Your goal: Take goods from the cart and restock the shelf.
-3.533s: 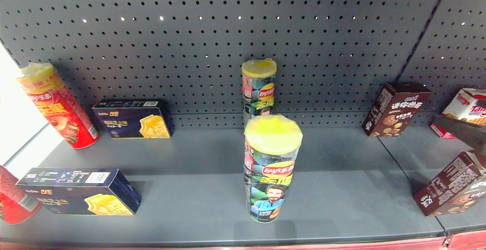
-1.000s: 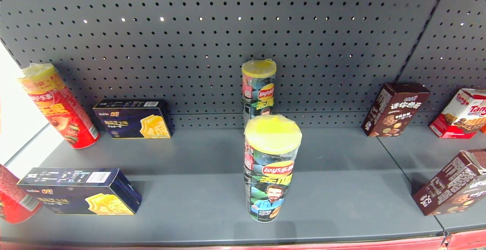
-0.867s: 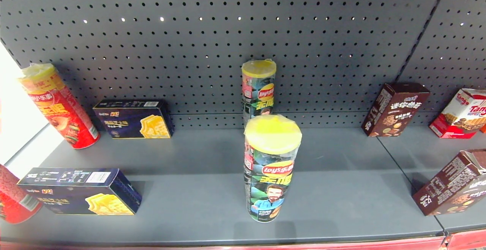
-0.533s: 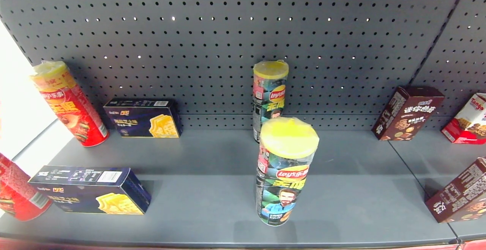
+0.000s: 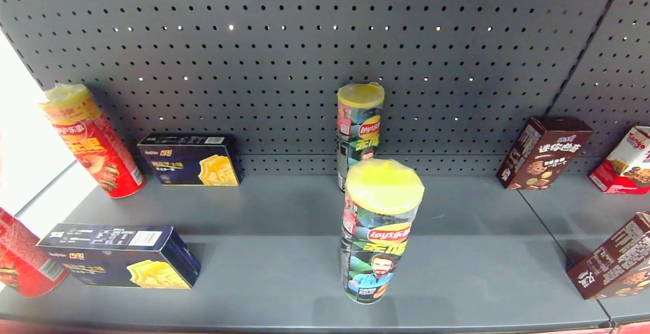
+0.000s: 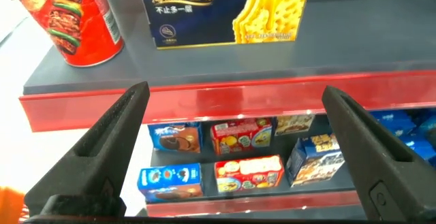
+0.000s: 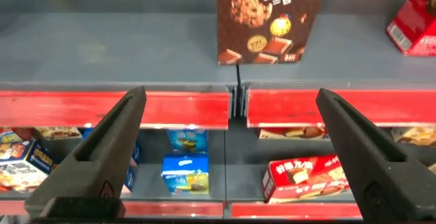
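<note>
Left gripper (image 6: pixel 235 94): jaws stand wide apart and grip nothing. It sits in front of the red edge strip (image 6: pixel 238 105) of the shelf (image 5: pixel 284 222), level with it. Past the strip, on the shelf, stand a red can (image 6: pixel 71 16) and a dark blue box (image 6: pixel 225 9).

Right gripper (image 7: pixel 230 96): jaws likewise wide apart, gripping nothing, in front of the same red strip where two shelf sections meet. A brown box (image 7: pixel 269 20) stands upright on the shelf just beyond.

Goods on the grey shelf, head view:
- A yellow-lidded chip can (image 5: pixel 381 232) stands upright near the front, about mid-shelf.
- A second yellow-lidded can (image 5: pixel 359 131) stands directly behind it, against the pegboard back (image 5: pixel 304 44).
- At the left, a red chip can (image 5: pixel 91 141) stands at the back beside a rear blue box (image 5: pixel 190 159).
- At the right, a rear brown box (image 5: pixel 543 151) stands against the pegboard; a front brown box (image 5: pixel 612 263) sits near the shelf front, and a red-and-white box (image 5: pixel 624 164) at the back, on the next section.

Packaged goods (image 6: pixel 231 156) fill the shelf below.
</note>
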